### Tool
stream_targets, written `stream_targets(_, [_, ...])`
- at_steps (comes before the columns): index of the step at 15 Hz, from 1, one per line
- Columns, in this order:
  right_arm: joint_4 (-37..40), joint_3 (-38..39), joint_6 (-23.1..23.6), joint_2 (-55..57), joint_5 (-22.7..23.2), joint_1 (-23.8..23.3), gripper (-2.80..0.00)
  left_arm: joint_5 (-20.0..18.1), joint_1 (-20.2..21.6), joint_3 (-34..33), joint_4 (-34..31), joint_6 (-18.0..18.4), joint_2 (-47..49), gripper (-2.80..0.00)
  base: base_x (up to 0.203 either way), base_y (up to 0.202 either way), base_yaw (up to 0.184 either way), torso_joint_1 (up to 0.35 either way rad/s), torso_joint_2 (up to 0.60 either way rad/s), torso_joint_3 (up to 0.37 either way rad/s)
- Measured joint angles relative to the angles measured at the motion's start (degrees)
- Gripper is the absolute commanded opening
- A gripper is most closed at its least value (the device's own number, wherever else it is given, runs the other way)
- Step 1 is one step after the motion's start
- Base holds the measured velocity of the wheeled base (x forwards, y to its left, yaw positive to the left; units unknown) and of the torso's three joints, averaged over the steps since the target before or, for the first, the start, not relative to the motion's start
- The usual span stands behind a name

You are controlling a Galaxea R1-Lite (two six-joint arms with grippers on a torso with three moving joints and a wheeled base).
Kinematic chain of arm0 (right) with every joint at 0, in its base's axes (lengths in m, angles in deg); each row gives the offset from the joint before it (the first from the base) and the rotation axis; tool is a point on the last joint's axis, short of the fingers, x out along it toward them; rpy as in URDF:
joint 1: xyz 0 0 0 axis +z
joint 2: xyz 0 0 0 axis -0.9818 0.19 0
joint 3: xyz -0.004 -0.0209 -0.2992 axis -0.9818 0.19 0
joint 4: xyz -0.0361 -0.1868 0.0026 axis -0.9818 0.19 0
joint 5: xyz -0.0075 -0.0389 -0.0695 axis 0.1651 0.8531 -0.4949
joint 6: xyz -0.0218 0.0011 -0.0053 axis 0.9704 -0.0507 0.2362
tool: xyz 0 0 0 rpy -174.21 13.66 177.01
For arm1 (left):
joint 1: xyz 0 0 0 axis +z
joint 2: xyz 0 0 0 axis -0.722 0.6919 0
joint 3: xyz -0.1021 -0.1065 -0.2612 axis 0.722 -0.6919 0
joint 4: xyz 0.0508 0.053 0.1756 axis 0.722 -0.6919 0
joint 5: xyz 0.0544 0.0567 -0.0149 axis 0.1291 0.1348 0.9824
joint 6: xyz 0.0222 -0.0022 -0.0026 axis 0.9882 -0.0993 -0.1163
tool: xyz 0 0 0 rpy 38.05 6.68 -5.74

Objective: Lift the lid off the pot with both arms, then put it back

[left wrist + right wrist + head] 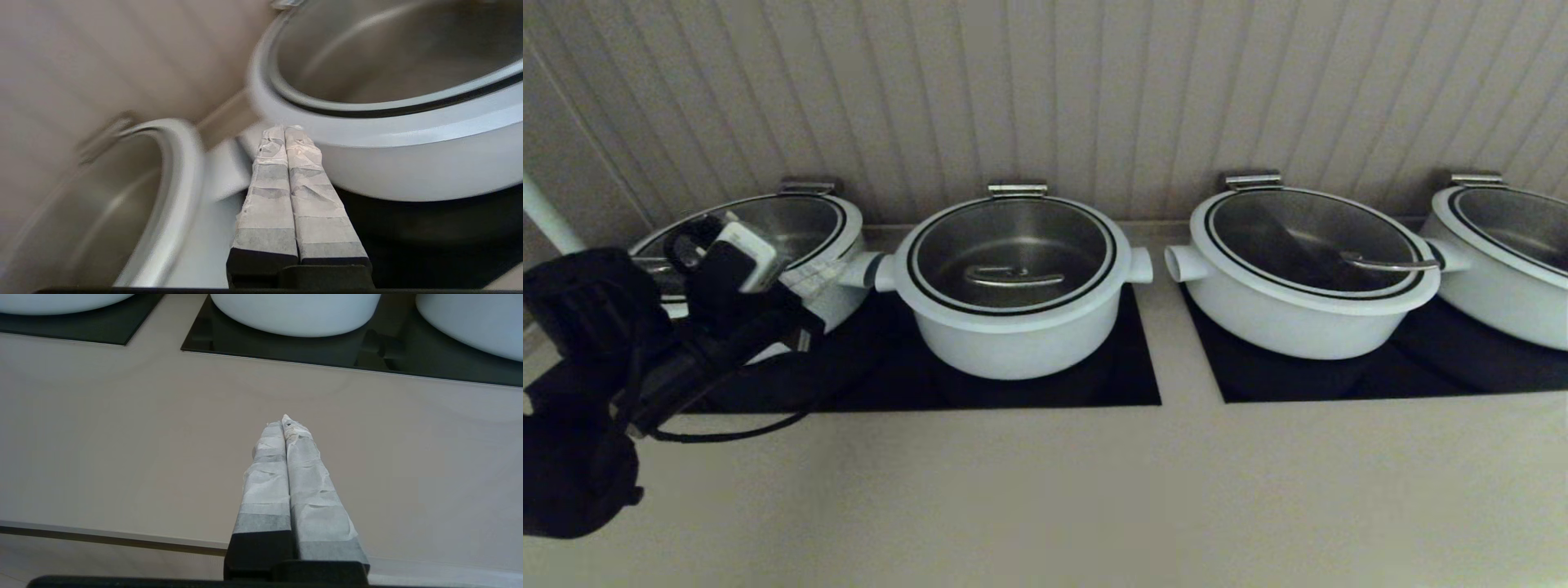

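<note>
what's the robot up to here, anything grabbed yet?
Nothing grabbed yet. The lid sits on the pot, second from the left in a row of white pans. The left gripper is shut and empty, its tips at the gap between the pot's left side and the neighbouring pan. The right gripper is also shut and empty, low over the bare beige counter in front of the black cooktops, out of the head view.

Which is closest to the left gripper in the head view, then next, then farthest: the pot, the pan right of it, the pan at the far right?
From the left gripper:
1. The pot, middle.
2. Next pan, rightward.
3. Last pan, right edge.
</note>
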Motion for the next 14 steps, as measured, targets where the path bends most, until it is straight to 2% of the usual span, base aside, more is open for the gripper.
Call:
stream_targets(2, [0.00,0.00,0.02,0.00,0.00,0.00,-2.80,1.95,1.17,-1.41,0.05,0.26,-3.27,-2.80,0.000,0.000,0.000,0.000,0.00,0.000])
stream_targets(4, [0.00,0.00,0.02,0.00,0.00,0.00,-2.80,6.52,1.89,-4.35,-0.01,-0.11,-7.49,-2.80,0.000,0.000,0.000,0.000,0.00,0.000])
stream_targets(7, [0.00,0.00,0.02,0.00,-0.02,0.00,-2.80,13.48,4.11,-12.63,-0.37,-3.53,-14.67,-2.80,0.000,0.000,0.000,0.000,0.00,0.000])
stream_targets(9, [-0.01,0.00,0.01,0.00,-0.02,0.00,-2.80,15.10,5.81,-19.63,-0.44,-6.74,-19.48,-2.80,0.000,0.000,0.000,0.000,0.00,0.000])
stream_targets(11, [0.00,0.00,0.02,0.00,-0.02,0.00,-2.80,15.52,6.62,-26.50,-0.61,-8.27,-24.55,-2.80,0.000,0.000,0.000,0.000,0.00,0.000])
stream_targets(14, [0.00,0.00,0.00,0.00,-0.02,0.00,-2.80,15.64,7.01,-30.41,-6.05,-10.53,-32.31,-2.80,0.000,0.000,0.000,0.000,0.00,0.000])
